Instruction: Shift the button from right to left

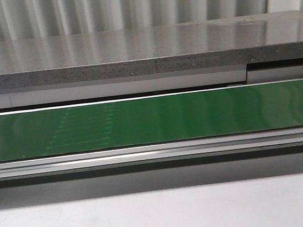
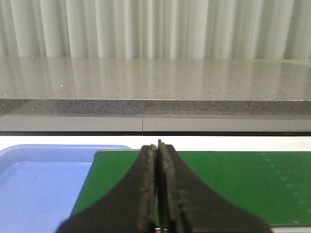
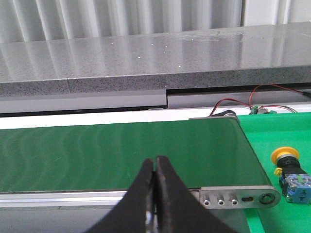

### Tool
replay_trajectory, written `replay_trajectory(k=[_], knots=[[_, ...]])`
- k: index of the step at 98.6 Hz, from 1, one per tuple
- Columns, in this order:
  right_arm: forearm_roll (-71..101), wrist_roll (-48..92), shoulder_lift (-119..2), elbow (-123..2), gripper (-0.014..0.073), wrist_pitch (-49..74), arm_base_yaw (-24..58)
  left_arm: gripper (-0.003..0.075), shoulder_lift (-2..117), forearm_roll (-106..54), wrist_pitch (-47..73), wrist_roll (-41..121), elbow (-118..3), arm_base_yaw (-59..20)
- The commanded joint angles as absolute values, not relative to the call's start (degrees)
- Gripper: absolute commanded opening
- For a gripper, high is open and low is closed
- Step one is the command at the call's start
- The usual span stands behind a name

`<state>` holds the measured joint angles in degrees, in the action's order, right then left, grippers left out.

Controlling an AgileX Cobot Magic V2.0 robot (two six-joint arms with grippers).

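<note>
The button (image 3: 290,174) lies on a bright green mat (image 3: 282,136) beyond the right end of the conveyor; its yellow cap, dark body and blue end block show only in the right wrist view. My right gripper (image 3: 155,160) is shut and empty, hovering over the belt's near edge, well to the left of the button. My left gripper (image 2: 156,144) is also shut with nothing in it, above the left end of the green belt (image 2: 233,184). Neither gripper shows in the front view, and the button is out of that view too.
A dark green conveyor belt (image 1: 152,119) with an aluminium rail (image 1: 155,153) runs across. A blue tray (image 2: 39,184) sits at its left end. A grey speckled ledge (image 1: 145,49) stands behind. Red wires (image 3: 238,99) lie near the belt's right end bracket (image 3: 238,196).
</note>
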<state>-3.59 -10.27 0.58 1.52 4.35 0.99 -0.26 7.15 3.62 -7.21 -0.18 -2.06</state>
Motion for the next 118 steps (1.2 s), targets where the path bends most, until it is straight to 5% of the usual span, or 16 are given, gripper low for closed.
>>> replay_trajectory(k=[1,24,83,118], knots=[[-4.37,-10.09,1.49,0.60,-0.0067,-0.66,0.98,-0.0020,-2.25,6.94,-0.93,-7.79,1.31,-2.54],[-3.70,-10.09,1.44,-3.19,-0.0067,-0.30,0.98,-0.0020,-2.25,6.94,-0.93,-7.79,1.31,-2.54],[-3.09,-10.09,-21.22,-41.10,-0.0067,44.12,0.98,-0.0020,-2.25,6.94,-0.93,-7.79,1.31,-2.54],[-2.85,-10.09,-28.57,-44.86,-0.0018,47.25,0.98,-0.0020,-2.25,6.94,-0.93,-7.79,1.31,-2.54]])
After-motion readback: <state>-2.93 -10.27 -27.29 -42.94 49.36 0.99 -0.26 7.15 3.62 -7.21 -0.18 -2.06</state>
